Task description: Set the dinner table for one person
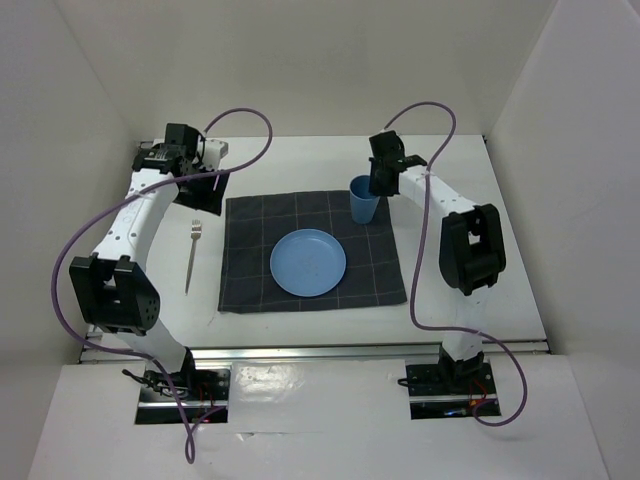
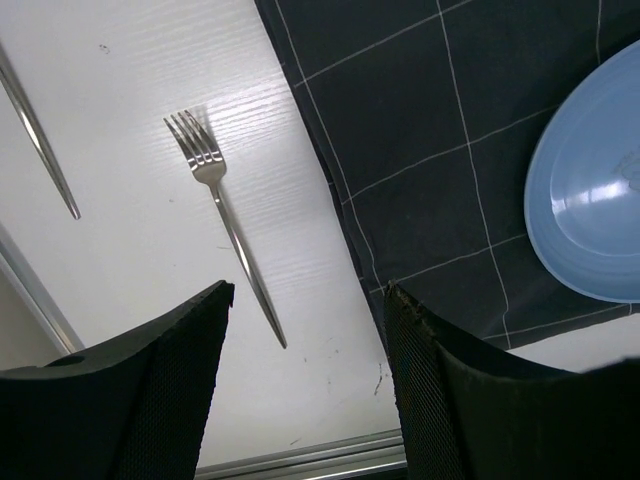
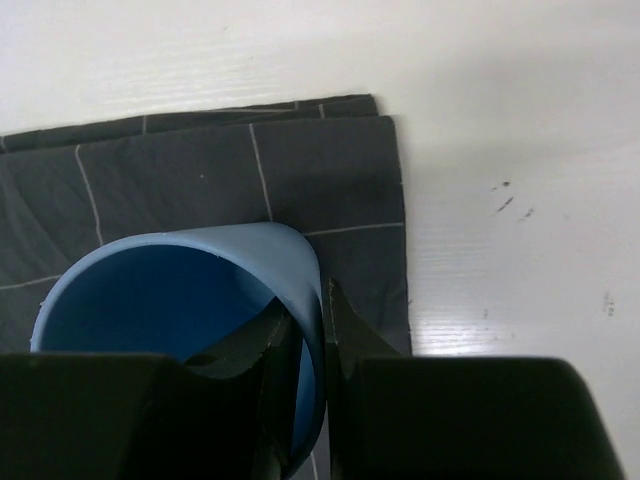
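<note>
the white counter (image 1: 300, 170) fills the floor of a white-walled enclosure, with a silver rail (image 1: 350, 350) along its near edge, where both arms are bolted. a dark checked placemat (image 1: 250, 270) lies flat at its middle, with a round blue plate (image 1: 308, 263) on the mat's near half. a blue cup (image 1: 364, 200) stands upright on the mat's far right corner. the right claw (image 3: 312, 320) pinches the cup's wall at the rim, one finger inside and one outside, jaws narrow. a fork (image 1: 192, 255) lies on the bare counter just left of the mat, apart from it, tines pointing away from the arms. the left claw (image 2: 310, 295) hangs over the counter's far left, above the fork and the mat's edge, jaws wide and holding nothing. in the left wrist view a second slim metal utensil (image 2: 40, 140) lies left of the fork; its kind cannot be told.
</note>
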{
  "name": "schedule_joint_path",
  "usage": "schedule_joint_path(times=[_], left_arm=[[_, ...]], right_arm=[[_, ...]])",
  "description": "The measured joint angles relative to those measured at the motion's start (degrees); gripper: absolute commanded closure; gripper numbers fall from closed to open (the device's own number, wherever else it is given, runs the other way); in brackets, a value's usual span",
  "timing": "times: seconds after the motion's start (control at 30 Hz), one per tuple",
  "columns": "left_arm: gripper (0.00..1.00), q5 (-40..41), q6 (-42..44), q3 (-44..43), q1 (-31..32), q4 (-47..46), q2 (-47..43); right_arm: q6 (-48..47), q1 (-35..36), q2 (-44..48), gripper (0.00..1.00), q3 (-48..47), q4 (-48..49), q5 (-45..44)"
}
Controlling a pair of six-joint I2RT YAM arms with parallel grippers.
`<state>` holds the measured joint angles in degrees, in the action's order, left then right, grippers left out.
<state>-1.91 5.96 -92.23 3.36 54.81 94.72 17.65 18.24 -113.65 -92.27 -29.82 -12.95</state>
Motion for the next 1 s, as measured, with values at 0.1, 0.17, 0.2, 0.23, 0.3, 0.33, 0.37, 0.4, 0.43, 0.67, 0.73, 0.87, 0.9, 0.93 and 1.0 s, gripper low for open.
schedule_joint_path(times=[0.1,0.17,0.2,0.23,0.3,0.33,0.37,0.4,0.43,0.67,0.73,0.87,0.9,0.93,1.0], left_arm=[[0.30,-0.42,0.00,0.00,0.00,0.00,-0.09],[0.30,-0.50,0.00,0.00,0.00,-0.02,-0.09],[0.30,-0.50,0.00,0.00,0.00,-0.04,-0.09],[0.30,-0.50,0.00,0.04,0.00,-0.11,-0.09],[0.30,-0.44,0.00,0.42,-0.07,-0.42,-0.09],[0.30,-0.31,-0.02,0.63,-0.07,-0.46,-0.09],[0.30,-0.17,-0.02,0.76,-0.09,-0.42,-0.09],[0.30,-0.02,-0.02,0.96,-0.13,-0.52,-0.09],[0.30,0.09,0.02,1.14,-0.15,-0.59,-0.09],[0.30,4.83,3.17,7.58,-0.17,-1.57,0.22],[0.30,8.17,3.65,11.52,-0.17,-1.97,1.07],[0.30,13.84,4.31,17.81,-0.46,-2.56,5.40],[0.30,14.78,4.28,18.49,-0.55,-2.60,6.47],[0.30,15.82,4.22,18.93,-0.72,-3.02,7.67],[0.29,17.38,4.17,19.12,-1.16,-4.22,9.70]], right_arm=[[-0.22,-0.09,-0.50,1.00,-1.33,-1.11,-0.07],[-0.33,-0.09,-0.96,1.00,-1.81,-1.60,-0.13],[-0.39,-0.20,-1.03,0.84,-1.99,-1.73,0.04],[-0.39,-0.31,-1.07,0.73,-2.08,-1.86,0.07],[-0.35,-0.35,-1.20,0.50,-2.23,-2.08,0.13],[-0.52,-0.39,-1.29,0.37,-2.23,-2.38,0.22],[-0.70,-0.39,-1.36,0.31,-2.23,-2.78,0.35],[-0.72,-0.39,-1.36,0.26,-2.23,-2.95,0.42],[-0.72,-0.39,-1.36,0.22,-2.23,-2.97,0.48],[-1.01,-0.39,-1.07,0.04,-4.48,-3.48,0.24],[-0.98,-0.39,-0.28,0.00,-4.92,-3.58,0.11],[-1.01,-0.39,2.95,0.00,-5.29,-4.20,0.02],[-1.01,-0.39,3.85,0.00,-5.31,-4.22,0.02],[-1.03,-0.39,5.14,0.00,-5.31,-4.20,0.04],[-1.09,-0.39,7.82,0.00,-5.25,-4.04,0.00]])
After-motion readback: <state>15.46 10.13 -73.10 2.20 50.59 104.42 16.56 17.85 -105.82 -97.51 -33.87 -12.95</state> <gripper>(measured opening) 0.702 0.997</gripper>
